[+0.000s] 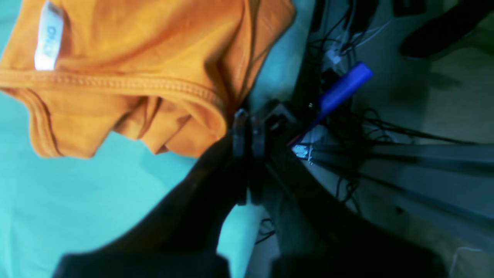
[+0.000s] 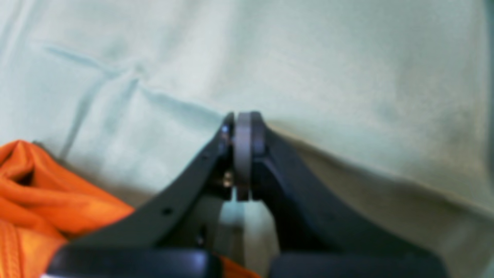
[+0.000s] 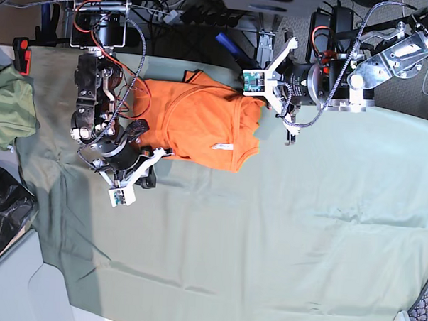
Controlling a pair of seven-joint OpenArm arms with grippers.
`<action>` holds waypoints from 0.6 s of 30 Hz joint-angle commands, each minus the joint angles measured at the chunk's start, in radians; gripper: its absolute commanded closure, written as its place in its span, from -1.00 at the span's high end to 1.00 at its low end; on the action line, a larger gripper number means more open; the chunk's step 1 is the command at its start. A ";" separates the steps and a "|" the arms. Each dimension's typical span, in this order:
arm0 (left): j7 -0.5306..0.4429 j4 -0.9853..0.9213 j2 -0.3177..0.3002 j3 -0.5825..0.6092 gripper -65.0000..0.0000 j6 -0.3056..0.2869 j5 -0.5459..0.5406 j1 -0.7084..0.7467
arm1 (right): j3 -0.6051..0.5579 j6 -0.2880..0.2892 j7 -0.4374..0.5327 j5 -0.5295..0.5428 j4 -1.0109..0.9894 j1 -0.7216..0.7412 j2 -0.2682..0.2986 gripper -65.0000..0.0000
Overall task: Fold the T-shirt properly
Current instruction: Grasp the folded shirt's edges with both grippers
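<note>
Sage-green table cloth [image 3: 268, 227] carries the crumpled bright orange cotton T-shirt [image 3: 201, 121] between my arms. Left gripper [image 1: 249, 127] (closed, empty) hovers above its collar side; right gripper [image 2: 243, 150] closed, empty, just beside it.

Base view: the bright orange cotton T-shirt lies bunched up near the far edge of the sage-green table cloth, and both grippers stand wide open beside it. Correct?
Not quite. The bright orange cotton T-shirt does lie bunched near the far edge of the sage-green table cloth, but both grippers are shut. The left wrist view shows the left gripper with its jaws together, and the right wrist view shows the same for the right gripper.
</note>
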 commanded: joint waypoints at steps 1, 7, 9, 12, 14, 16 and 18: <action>-0.016 0.018 0.007 0.000 -1.00 -0.027 -0.030 0.006 | 0.004 0.091 0.018 0.005 0.016 0.021 0.011 -1.00; -0.022 -0.007 0.084 0.000 -1.00 -0.049 -0.014 0.031 | 0.004 0.091 0.015 0.005 0.016 0.021 0.011 -1.00; -0.023 -0.036 0.117 0.000 -1.00 -0.049 0.010 0.030 | 0.004 0.091 0.011 0.005 0.016 0.021 0.011 -1.00; -0.034 -0.077 0.168 0.000 -1.00 -0.026 0.046 0.030 | 0.004 0.091 0.008 0.005 0.016 0.021 0.011 -1.00; -0.037 -0.106 0.200 -0.001 -1.00 -0.006 0.075 0.029 | 0.004 0.091 0.008 0.005 0.016 0.021 0.011 -1.00; -0.037 -0.141 0.227 -0.001 -1.00 -0.007 0.103 0.027 | 0.004 0.091 0.008 0.005 0.016 0.021 0.011 -1.00; -0.037 -0.172 0.241 0.000 -1.00 -0.007 0.132 0.024 | 0.004 0.091 0.008 0.005 0.016 0.021 0.011 -1.00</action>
